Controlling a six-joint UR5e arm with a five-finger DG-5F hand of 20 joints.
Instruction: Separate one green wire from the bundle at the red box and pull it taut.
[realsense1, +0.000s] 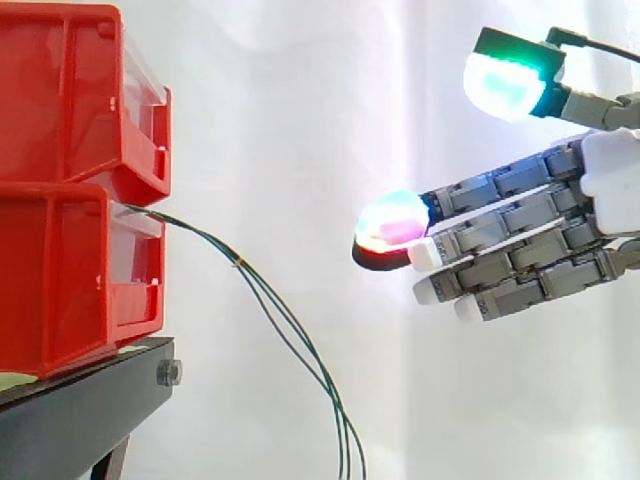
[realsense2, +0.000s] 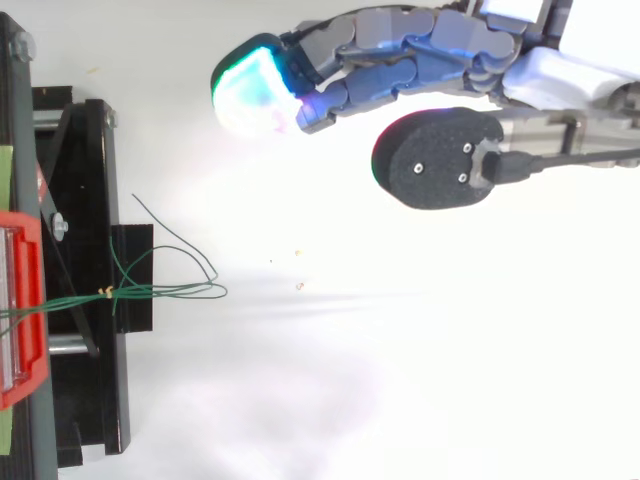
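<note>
Grey jointed hand (realsense1: 540, 240), upper right of side view, fingers straight, released, grasping nothing. Thin green wire bundle (realsense1: 270, 300) lies well apart to lower left, drooping down-right from lower red plastic box (realsense1: 70, 280) at left edge.

At the left, the upper red plastic bin (realsense1: 70, 90) sits on the lower red plastic bin (realsense1: 70, 280), both on a black metal stand (realsense1: 90, 400). A bundle of thin green wires (realsense1: 290, 325) runs from the lower bin's front and hangs down to the right. The hand (realsense1: 520, 240) is farther right, well apart from the wires.
</note>
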